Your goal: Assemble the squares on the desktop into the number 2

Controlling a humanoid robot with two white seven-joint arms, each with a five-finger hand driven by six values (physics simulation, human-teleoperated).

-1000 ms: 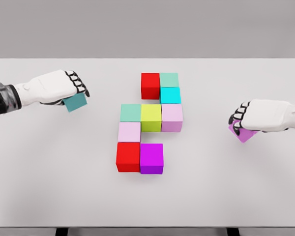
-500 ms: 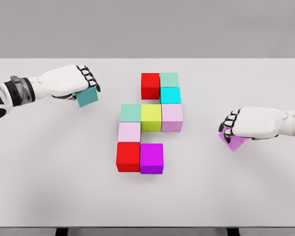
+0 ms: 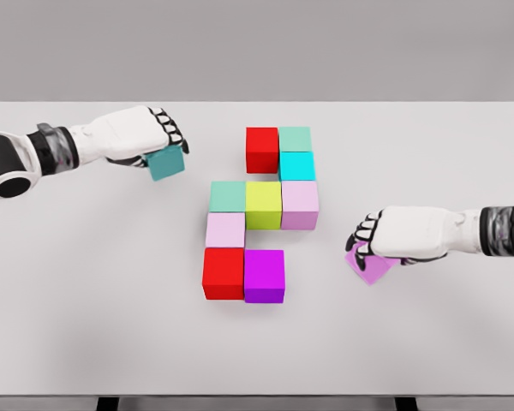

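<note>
Coloured cubes form a partial figure in the middle of the white table (image 3: 86, 325): a red cube (image 3: 261, 149) and a mint cube (image 3: 295, 139) on top, a cyan cube (image 3: 297, 165) below, then a mint cube (image 3: 228, 196), a yellow-green cube (image 3: 263, 204) and a pale pink cube (image 3: 300, 204), a pale pink cube (image 3: 225, 229), and a red cube (image 3: 224, 272) beside a magenta cube (image 3: 264, 275). My left hand (image 3: 154, 137) is shut on a teal cube (image 3: 166, 162), left of the top row. My right hand (image 3: 373, 244) is shut on a violet cube (image 3: 371, 265), right of the bottom row.
The table's front edge runs along the bottom of the view, its far edge behind the figure. A plain grey wall fills the background.
My left hand has carried the teal cube to the right, toward the top red cube. My right hand has carried the violet cube left and down, toward the magenta cube.
</note>
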